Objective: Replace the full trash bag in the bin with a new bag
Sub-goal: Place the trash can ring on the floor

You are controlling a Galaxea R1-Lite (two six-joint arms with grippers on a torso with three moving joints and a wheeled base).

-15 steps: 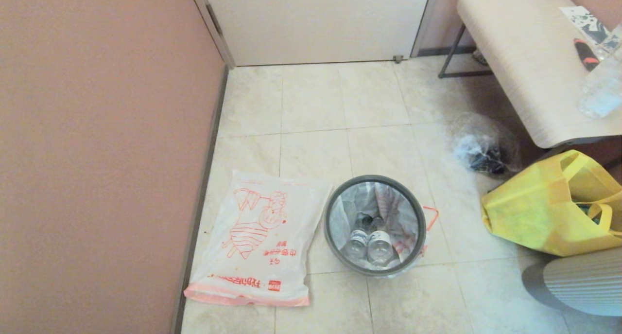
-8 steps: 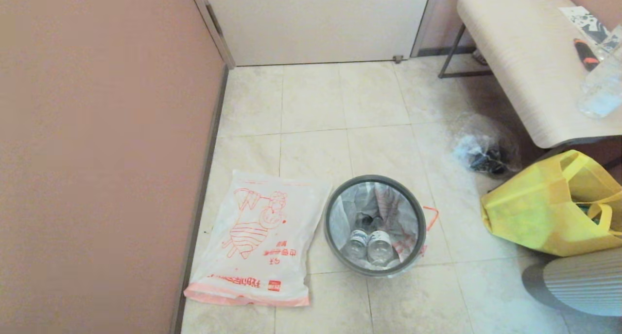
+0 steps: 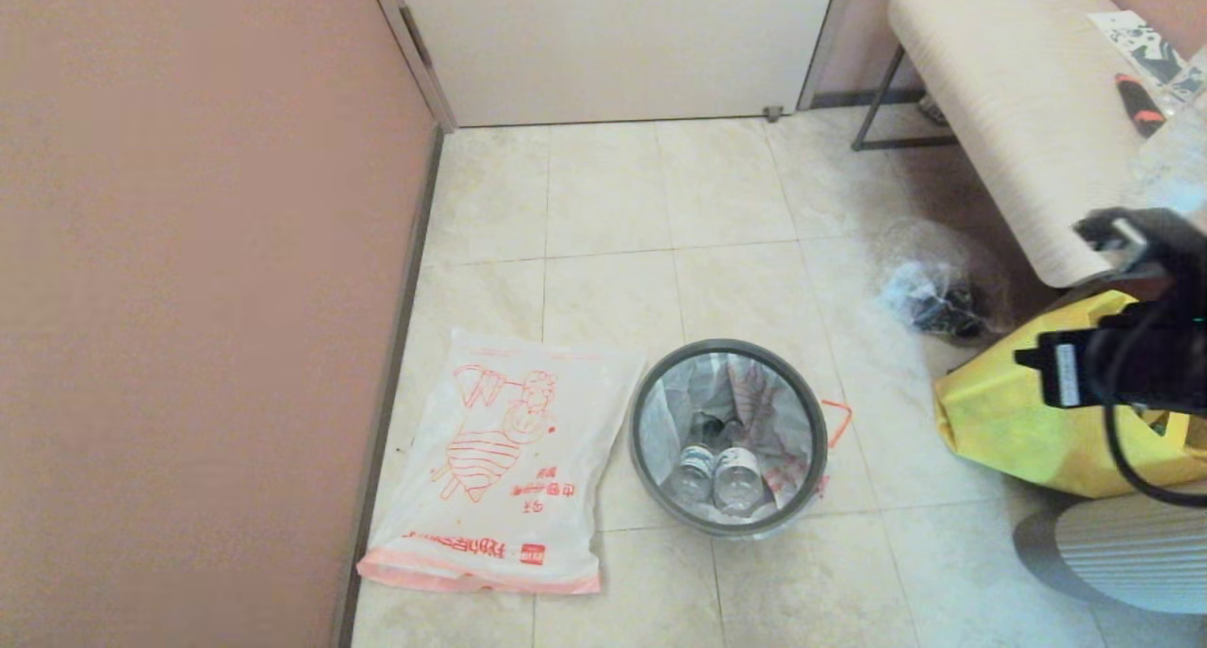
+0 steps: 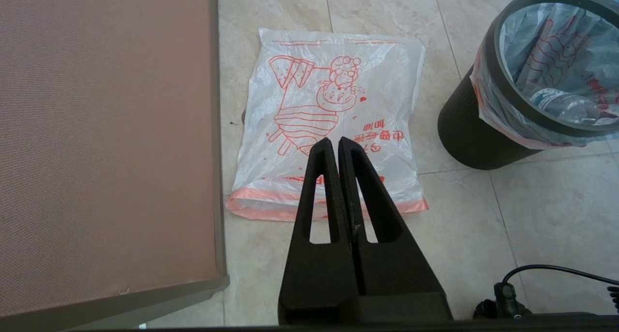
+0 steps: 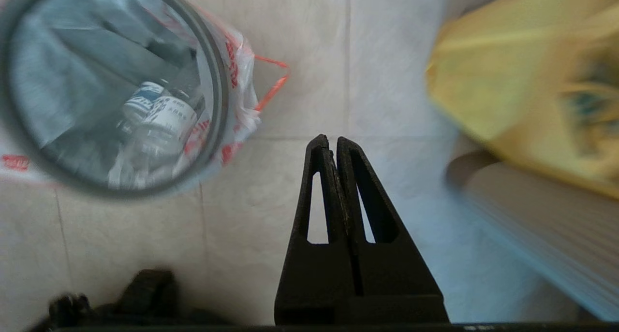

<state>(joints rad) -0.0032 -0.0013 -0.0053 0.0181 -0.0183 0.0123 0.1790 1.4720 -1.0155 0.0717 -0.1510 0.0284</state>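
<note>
The bin (image 3: 635,440) is a small black bucket with a grey hoop rim, standing on the tiled floor. The full trash bag (image 3: 698,389) lines it, with clear bottles (image 3: 717,469) at the bottom and an orange drawstring (image 3: 837,420) hanging over the right side. The new bag (image 3: 500,459) lies flat on the floor left of the bin, pink band nearest me. My left gripper (image 4: 333,141) hangs shut and empty over the new bag's (image 4: 329,105) near end. My right gripper (image 5: 328,138) is shut and empty above the floor between the bin (image 5: 220,105) and the yellow tote.
A yellow tote (image 3: 1037,412) sits right of the bin, under a beige table (image 3: 1000,110). A crumpled clear bag (image 3: 934,290) lies behind it. A brown wall (image 3: 189,299) runs along the left, a door (image 3: 613,44) stands at the back. My right arm (image 3: 1132,365) crosses the tote.
My right arm has come into the head view at the right edge, in front of the yellow tote. The bin and both bags have not moved.
</note>
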